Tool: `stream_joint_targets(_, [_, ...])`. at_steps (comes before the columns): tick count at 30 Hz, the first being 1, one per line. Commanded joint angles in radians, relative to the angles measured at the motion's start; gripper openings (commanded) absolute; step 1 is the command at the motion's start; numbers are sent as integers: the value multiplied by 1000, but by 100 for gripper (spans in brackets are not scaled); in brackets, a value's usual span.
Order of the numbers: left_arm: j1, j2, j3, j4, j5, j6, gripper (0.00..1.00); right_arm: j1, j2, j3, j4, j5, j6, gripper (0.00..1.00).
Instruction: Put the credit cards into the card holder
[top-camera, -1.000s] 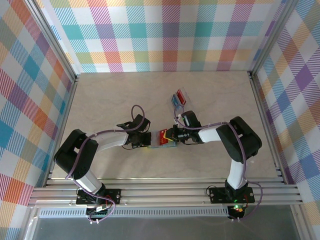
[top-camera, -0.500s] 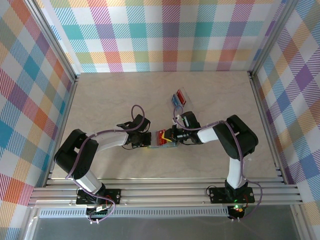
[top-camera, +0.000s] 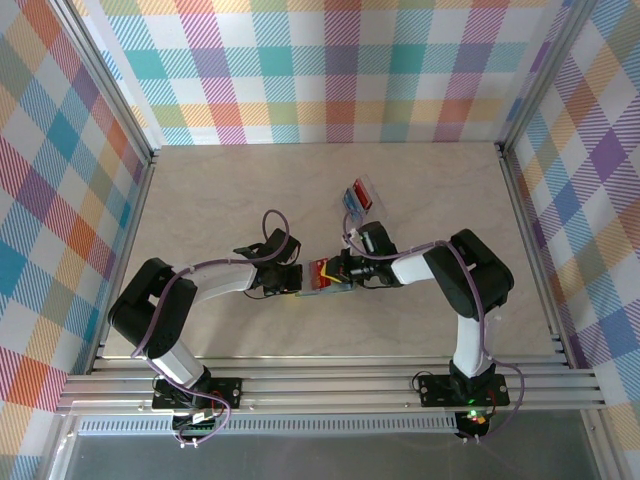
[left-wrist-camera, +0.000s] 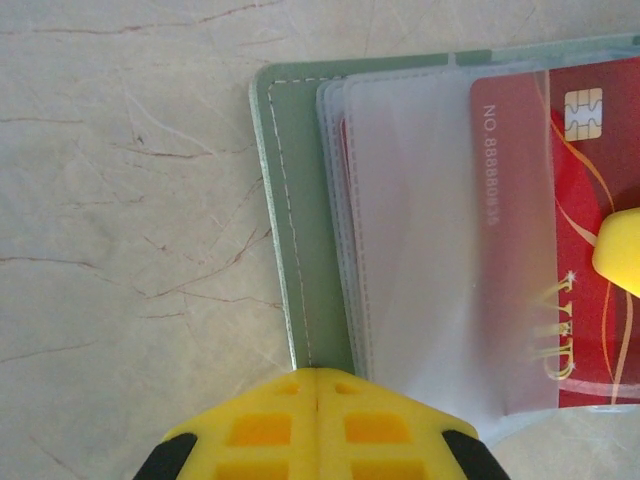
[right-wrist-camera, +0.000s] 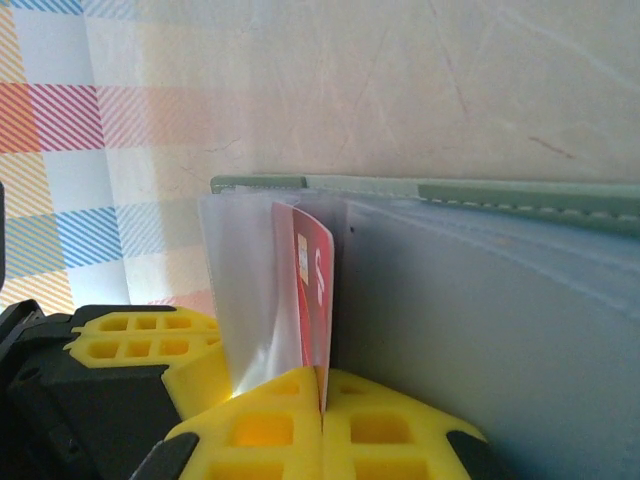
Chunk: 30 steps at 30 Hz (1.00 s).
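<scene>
The grey-green card holder (left-wrist-camera: 300, 200) lies open on the table between both arms, its clear sleeves fanned out. A red credit card (left-wrist-camera: 590, 200) sits partly inside one sleeve. My right gripper (right-wrist-camera: 322, 405) is shut on that card's (right-wrist-camera: 315, 290) near edge, over the right part of the holder (top-camera: 338, 291) in the top view. My left gripper (left-wrist-camera: 318, 375) is shut, its tips resting on the holder's left border. From above, the left gripper (top-camera: 293, 280) and right gripper (top-camera: 341, 270) face each other across the holder. More red and blue credit cards (top-camera: 355, 197) stand in a tray behind.
A clear plastic tray (top-camera: 366, 188) with the spare cards stands just behind the right gripper. Metal rails (top-camera: 330, 385) run along the near edge and checked walls close the other sides. Bare table (top-camera: 220, 190) stretches to the back left.
The right gripper has crept a little to the left with the red card, sliding it further over the holder. The left arm has stayed put.
</scene>
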Motion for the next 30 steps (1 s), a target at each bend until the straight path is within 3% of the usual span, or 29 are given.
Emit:
stream_joint_targets(1, [-12, 2, -33, -37, 36, -15, 5, 31, -11, 3, -170, 84, -64, 14])
stream_joint_targets(8, [-7, -95, -39, -78, 45, -22, 9, 32, -48, 28, -275, 130, -119, 27])
stream_joint_targets(16, [25, -154, -20, -90, 79, -32, 13, 42, -92, 75, -415, 195, -187, 32])
stream_joint_targets(30, [55, 9, 78, -7, 156, -34, 12, 53, -86, 149, -551, 264, -269, 35])
